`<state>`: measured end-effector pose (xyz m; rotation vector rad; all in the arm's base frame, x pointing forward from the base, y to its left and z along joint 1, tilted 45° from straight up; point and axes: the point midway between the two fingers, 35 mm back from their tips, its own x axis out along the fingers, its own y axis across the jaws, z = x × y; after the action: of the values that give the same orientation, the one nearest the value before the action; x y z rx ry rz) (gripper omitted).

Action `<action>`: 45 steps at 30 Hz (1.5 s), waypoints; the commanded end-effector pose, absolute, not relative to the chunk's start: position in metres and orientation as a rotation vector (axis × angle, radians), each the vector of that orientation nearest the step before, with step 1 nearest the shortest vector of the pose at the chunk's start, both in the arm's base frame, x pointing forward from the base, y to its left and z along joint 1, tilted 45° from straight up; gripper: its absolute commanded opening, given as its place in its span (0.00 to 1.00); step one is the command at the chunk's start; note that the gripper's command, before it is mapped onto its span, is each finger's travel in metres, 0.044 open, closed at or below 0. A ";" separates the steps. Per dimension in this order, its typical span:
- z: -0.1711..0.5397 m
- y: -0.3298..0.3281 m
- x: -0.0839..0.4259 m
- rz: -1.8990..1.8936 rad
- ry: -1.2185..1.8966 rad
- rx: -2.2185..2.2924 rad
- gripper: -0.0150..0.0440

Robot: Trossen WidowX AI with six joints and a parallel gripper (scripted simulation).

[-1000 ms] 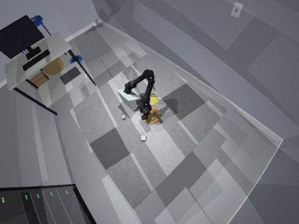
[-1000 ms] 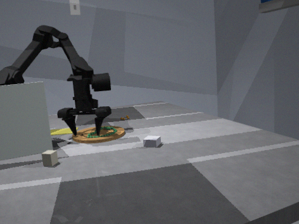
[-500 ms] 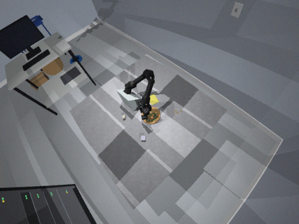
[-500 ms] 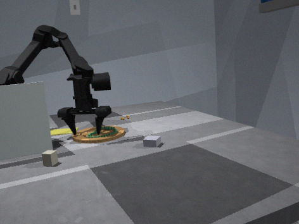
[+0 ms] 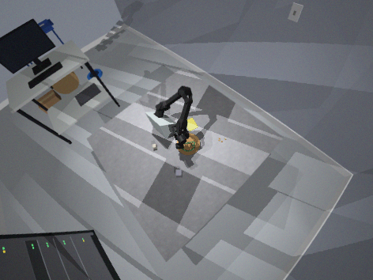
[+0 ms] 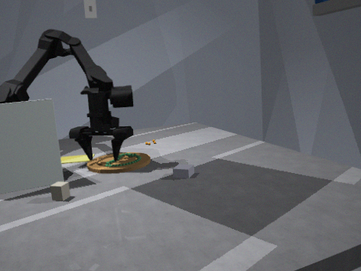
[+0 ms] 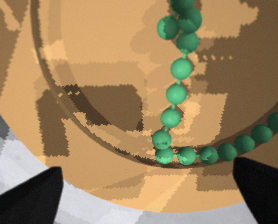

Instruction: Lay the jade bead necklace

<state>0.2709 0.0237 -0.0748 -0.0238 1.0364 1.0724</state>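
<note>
The round wooden bead board lies flat. The jade bead necklace lies on it. In the wrist view, one run of beads curves right along the groove from the bottom middle, and another runs upward across the board's inside face to a small bunch at the top. The groove's left part is bare. My gripper is open, fingers wide apart and low over the board's near edge. The necklace's bend is ahead of and between the fingertips, not gripped. The right fingertip is close to the beads.
A pale upright panel stands beside the arm. A yellow sheet lies behind the board. A beige cube, a grey block and small orange bits lie around.
</note>
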 end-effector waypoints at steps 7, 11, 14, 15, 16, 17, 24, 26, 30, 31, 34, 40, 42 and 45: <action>-0.055 0.007 0.280 0.988 1.094 0.068 0.46; -0.059 0.012 0.281 0.988 1.094 0.068 0.46; -0.066 0.019 0.282 0.989 1.093 0.068 0.46; -0.059 0.012 0.282 0.990 1.082 0.060 0.46; -0.059 0.012 0.282 0.990 1.082 0.060 0.46; -0.060 0.012 0.282 0.990 1.083 0.060 0.46; -0.067 0.019 0.283 0.990 1.086 0.062 0.46; -0.069 0.021 0.283 0.989 1.087 0.063 0.46; -0.073 0.026 0.284 0.989 1.089 0.065 0.46; -0.075 0.027 0.284 0.989 1.090 0.066 0.46; -0.078 0.031 0.284 0.989 1.091 0.067 0.46; -0.083 0.036 0.284 0.990 1.093 0.069 0.46; -0.083 0.036 0.284 0.990 1.093 0.069 0.46; -0.083 0.036 0.284 0.990 1.093 0.069 0.46</action>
<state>0.2857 0.0335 -0.0819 0.0557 1.0900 0.9889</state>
